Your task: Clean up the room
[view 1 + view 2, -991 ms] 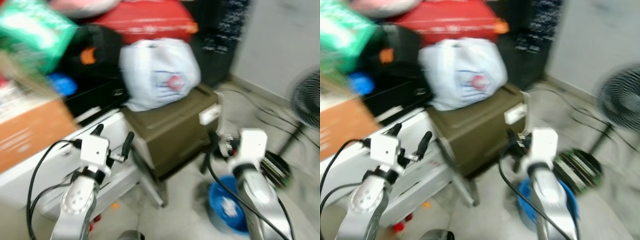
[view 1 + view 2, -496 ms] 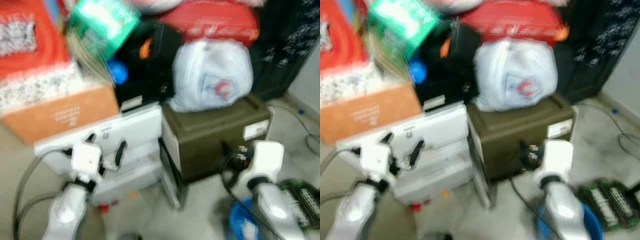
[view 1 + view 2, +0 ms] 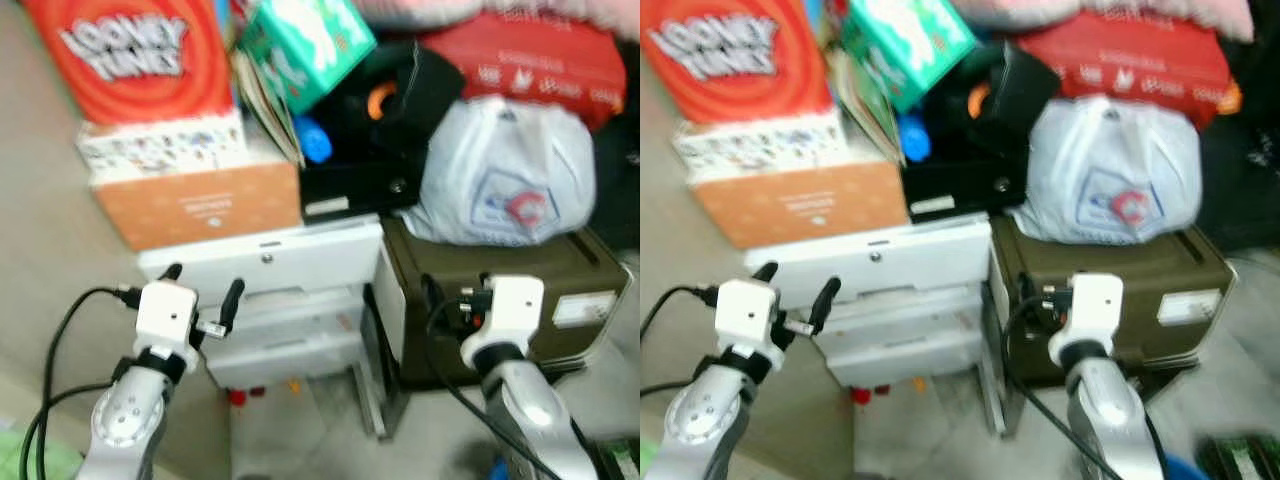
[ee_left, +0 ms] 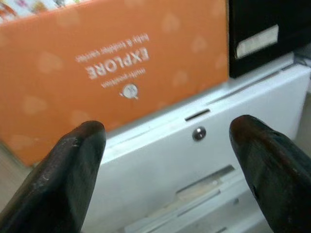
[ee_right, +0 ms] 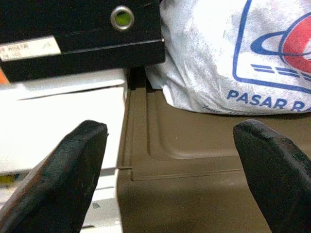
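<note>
A pile of clutter stands before me. A white drawer cabinet (image 3: 270,262) carries an orange box (image 3: 200,205) and a red cartoon box (image 3: 130,50). Beside it an olive-brown case (image 3: 520,290) bears a white plastic bag (image 3: 505,175). My left gripper (image 3: 200,283) hovers open in front of the cabinet, its fingers (image 4: 73,165) wide apart with nothing between them. My right gripper (image 5: 170,126) is open too, facing the seam between the cabinet and the olive case; its white wrist (image 3: 503,305) hangs just before the case.
A green package (image 3: 305,40), a black box (image 3: 385,110), a blue object (image 3: 315,145) and a red bag (image 3: 540,60) are stacked behind. A small red item (image 3: 236,397) lies on the floor under the cabinet. A beige panel stretches to the left.
The whole picture has swung left, so the camera turned: the fan and blue basin have slid out, the red cartoon box has come in. Both grippers stay open and empty.
</note>
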`<state>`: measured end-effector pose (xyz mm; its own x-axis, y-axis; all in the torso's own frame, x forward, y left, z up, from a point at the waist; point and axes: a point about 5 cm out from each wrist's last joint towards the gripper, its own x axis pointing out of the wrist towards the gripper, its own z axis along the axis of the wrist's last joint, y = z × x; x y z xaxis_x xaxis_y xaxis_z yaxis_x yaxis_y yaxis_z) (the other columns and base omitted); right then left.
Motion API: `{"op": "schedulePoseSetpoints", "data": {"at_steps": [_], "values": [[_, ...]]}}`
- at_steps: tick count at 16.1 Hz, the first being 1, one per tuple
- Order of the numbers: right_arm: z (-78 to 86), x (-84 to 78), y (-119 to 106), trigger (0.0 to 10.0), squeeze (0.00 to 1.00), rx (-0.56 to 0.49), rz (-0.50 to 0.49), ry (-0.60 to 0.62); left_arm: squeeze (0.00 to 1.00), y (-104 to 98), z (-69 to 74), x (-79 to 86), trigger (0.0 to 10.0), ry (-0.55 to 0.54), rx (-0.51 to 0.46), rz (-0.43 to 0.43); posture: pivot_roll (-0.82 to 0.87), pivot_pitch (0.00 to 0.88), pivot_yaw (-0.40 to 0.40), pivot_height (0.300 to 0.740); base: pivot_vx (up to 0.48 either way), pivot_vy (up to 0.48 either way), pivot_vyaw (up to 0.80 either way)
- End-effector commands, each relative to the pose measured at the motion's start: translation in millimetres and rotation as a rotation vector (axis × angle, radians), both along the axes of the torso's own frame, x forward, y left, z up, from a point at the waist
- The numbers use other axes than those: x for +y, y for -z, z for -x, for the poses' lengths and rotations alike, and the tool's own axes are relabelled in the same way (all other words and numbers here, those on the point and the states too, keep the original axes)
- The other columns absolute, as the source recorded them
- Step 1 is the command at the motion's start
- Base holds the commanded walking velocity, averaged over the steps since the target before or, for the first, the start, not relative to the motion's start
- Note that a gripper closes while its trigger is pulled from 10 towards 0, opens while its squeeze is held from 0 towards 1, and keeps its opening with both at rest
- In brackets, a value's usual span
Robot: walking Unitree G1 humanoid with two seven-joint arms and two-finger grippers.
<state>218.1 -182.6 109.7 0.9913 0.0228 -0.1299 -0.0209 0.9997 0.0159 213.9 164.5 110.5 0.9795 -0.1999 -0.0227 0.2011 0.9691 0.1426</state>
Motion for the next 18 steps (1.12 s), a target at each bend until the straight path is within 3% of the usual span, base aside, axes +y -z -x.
{"op": "schedulePoseSetpoints", "data": {"at_steps": [1, 3, 18], "values": [[-0.6, -3.2, -0.5, 10.0, 0.0, 0.003, 0.003, 0.007, 0.0, 0.2, 1.8, 0.6, 10.0, -0.008, 0.007, -0.013, -0.08, 0.0, 0.033, 0.74, 0.0, 0.0, 0.8], [-0.6, -3.5, -0.5, 10.0, 0.0, 0.003, 0.002, 0.008, 0.0, -0.1, 1.9, -0.4, 10.0, -0.003, 0.007, -0.008, -0.08, 0.0, 0.031, 0.74, 0.0, 0.0, 0.8], [-4.8, -3.3, 1.7, 10.0, 0.0, 0.012, 0.0, 0.001, 0.0, 1.3, 1.5, -1.8, 10.0, 0.018, 0.009, -0.018, -0.07, 0.0, 0.026, 0.74, 0.0, 0.0, 0.0]]}}
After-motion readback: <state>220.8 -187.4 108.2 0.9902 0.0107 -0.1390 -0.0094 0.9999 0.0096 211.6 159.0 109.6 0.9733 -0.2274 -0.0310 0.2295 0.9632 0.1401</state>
